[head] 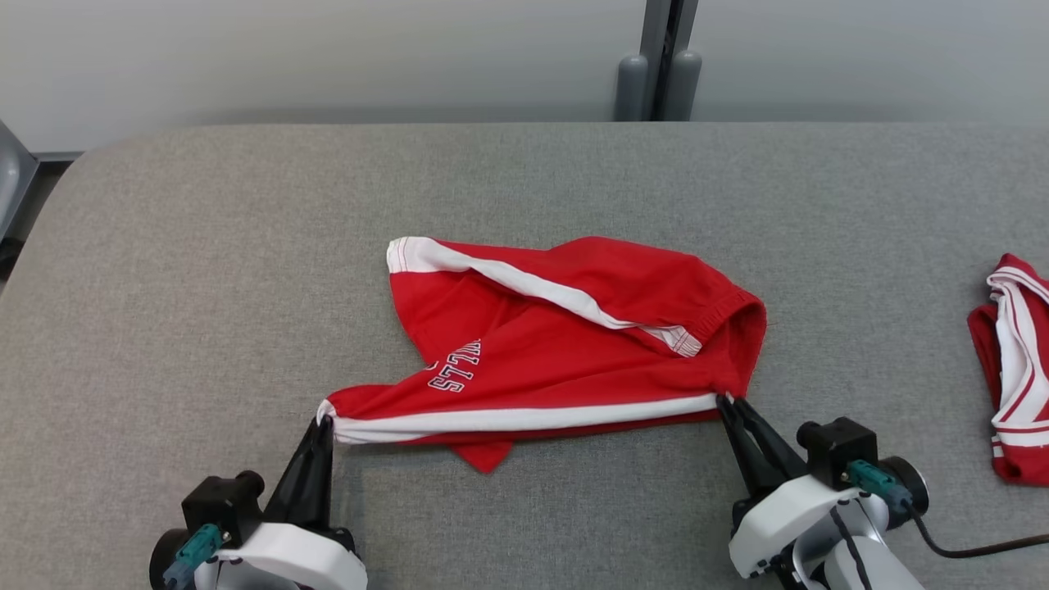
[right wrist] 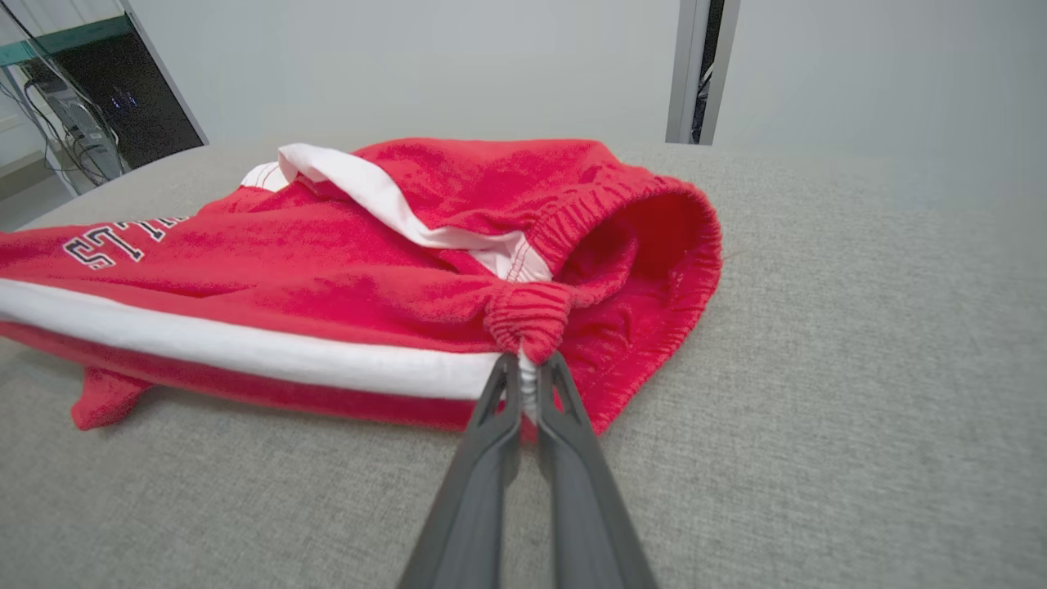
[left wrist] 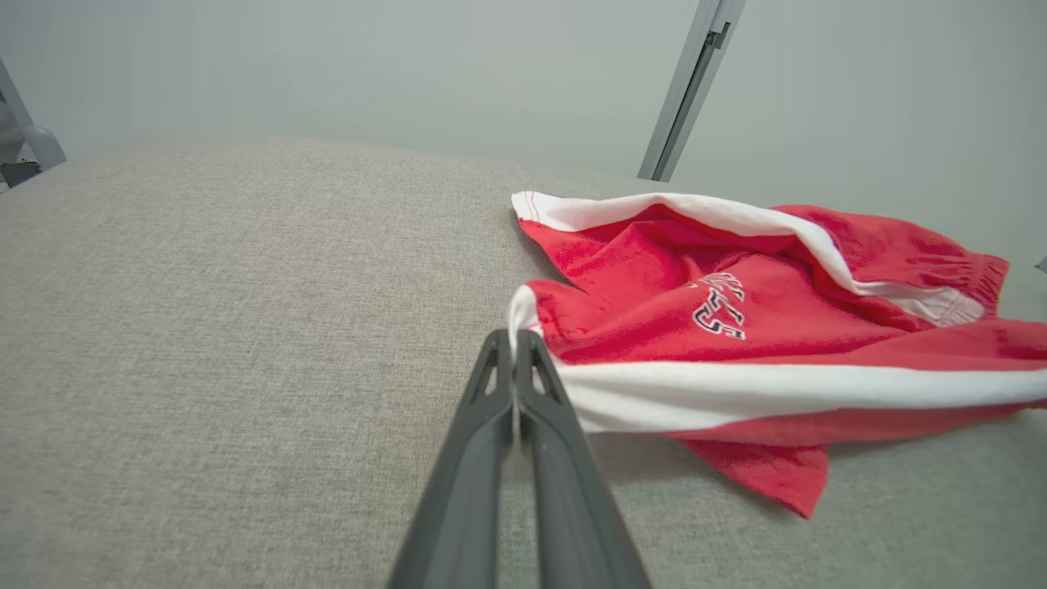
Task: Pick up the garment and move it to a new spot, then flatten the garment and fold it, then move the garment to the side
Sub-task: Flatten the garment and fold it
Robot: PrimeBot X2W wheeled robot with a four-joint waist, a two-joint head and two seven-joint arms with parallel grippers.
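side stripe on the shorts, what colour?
White, on the red shorts; stripe shows best in the left wrist view.

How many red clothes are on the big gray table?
2. The red shorts lie in the middle, pinched at both ends by the left gripper and the right gripper. The second red garment sits far right on the table, partly cut off.

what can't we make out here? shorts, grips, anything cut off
- Lettering on the red shorts: head view, partly lost in a fold, not readable whole.
- Second red-and-white garment: head view, cut off by the right edge.
- How many cloth layers the left gripper and right gripper pinch: wrist views, the closed fingers hide it.
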